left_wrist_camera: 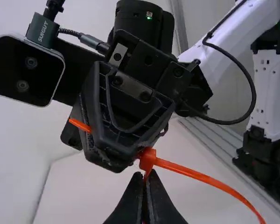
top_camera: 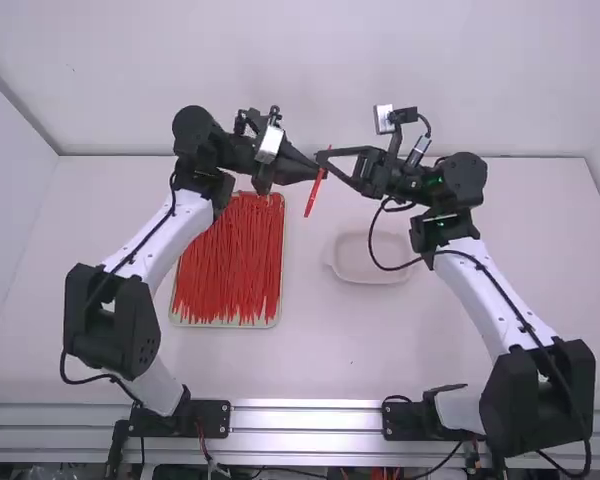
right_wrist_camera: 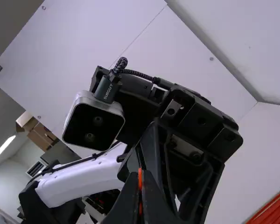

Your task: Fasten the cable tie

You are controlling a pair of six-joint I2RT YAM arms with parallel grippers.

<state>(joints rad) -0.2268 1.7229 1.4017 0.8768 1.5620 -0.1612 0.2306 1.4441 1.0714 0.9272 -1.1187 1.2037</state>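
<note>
Left gripper (left_wrist_camera: 143, 181) and right gripper (right_wrist_camera: 140, 182) tip to tip, both tight on the cable tie (left_wrist_camera: 196, 175), seemingly aloft.

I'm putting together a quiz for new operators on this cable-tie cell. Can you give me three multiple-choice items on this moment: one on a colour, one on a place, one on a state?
1. What colour are the spare cable ties piled on the tray?
A. blue
B. red
C. black

2. Where is the single cable tie that is being worked on?
A. lying on the tray
B. in the air between the left gripper and the right gripper
C. draped over the right arm's base

3. What state is the right gripper in?
A. wide open
B. shut on nothing
C. shut on the cable tie

Answers:
1. B: the pile is red in the high view.
2. B: both grippers meet at it above the table, beyond the tray.
3. C: the right wrist view shows a red strip pinched between its closed fingers.
</note>
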